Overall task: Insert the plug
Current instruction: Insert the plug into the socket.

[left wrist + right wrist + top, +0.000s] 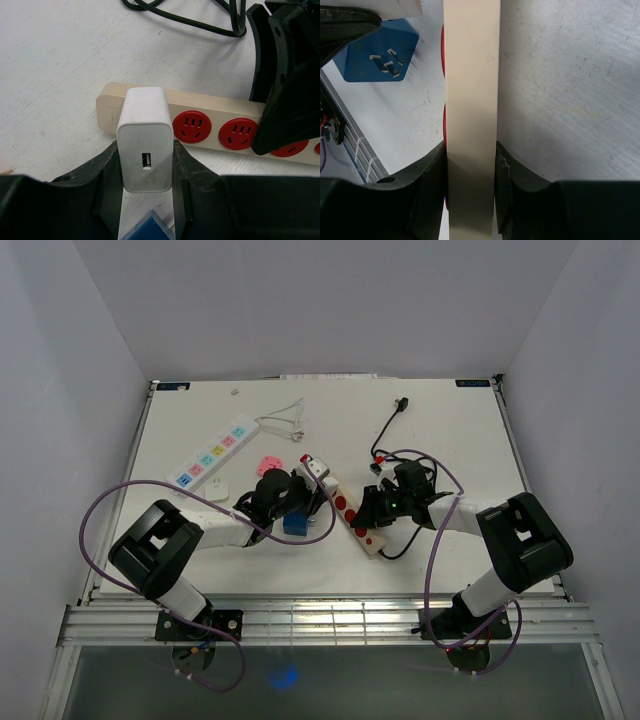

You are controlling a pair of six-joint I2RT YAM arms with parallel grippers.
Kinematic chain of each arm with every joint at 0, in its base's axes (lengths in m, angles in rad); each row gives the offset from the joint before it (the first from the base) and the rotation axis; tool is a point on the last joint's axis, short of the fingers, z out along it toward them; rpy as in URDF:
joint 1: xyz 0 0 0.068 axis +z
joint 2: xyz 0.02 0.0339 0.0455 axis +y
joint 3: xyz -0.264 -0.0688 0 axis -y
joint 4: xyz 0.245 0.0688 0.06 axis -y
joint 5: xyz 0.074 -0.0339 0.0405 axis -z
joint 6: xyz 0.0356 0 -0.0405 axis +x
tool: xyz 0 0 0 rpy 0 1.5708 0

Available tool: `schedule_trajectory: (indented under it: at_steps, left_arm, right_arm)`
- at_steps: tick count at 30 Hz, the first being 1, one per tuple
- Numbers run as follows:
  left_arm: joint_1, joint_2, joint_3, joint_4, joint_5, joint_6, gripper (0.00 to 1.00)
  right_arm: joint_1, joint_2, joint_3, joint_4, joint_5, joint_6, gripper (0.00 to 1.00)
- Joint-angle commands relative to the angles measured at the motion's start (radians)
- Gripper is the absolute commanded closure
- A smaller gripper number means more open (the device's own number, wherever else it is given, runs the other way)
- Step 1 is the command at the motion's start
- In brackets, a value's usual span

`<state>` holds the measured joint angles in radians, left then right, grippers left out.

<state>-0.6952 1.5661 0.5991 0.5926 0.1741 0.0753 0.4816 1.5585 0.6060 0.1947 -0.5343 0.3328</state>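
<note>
The plug is smooth matt white plastic; the power strip satiny beige plastic; the table scuffed, matt.

Left hand and right hand both clamped.

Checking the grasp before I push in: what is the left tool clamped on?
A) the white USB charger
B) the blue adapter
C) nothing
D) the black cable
A: the left tool pinches the white USB charger between its fingers, right by the beige power strip.
</note>
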Motion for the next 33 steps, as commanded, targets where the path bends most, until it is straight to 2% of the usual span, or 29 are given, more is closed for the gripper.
schedule_trajectory:
  at_steps: [1,21,33]
  left_arm:
    - [0.000,-0.014,0.025,0.053,0.027,0.009,1.00]
    - [0.010,0.009,0.030,0.064,-0.002,0.030,1.00]
    - [0.010,0.066,0.077,0.033,0.085,0.035,1.00]
  right_arm:
    - [0.005,0.015,-0.014,-0.058,0.013,-0.023,0.92]
    - [0.005,0.020,-0.017,-0.051,0.007,-0.017,0.92]
    - [0.008,0.035,-0.014,-0.049,-0.009,-0.023,0.92]
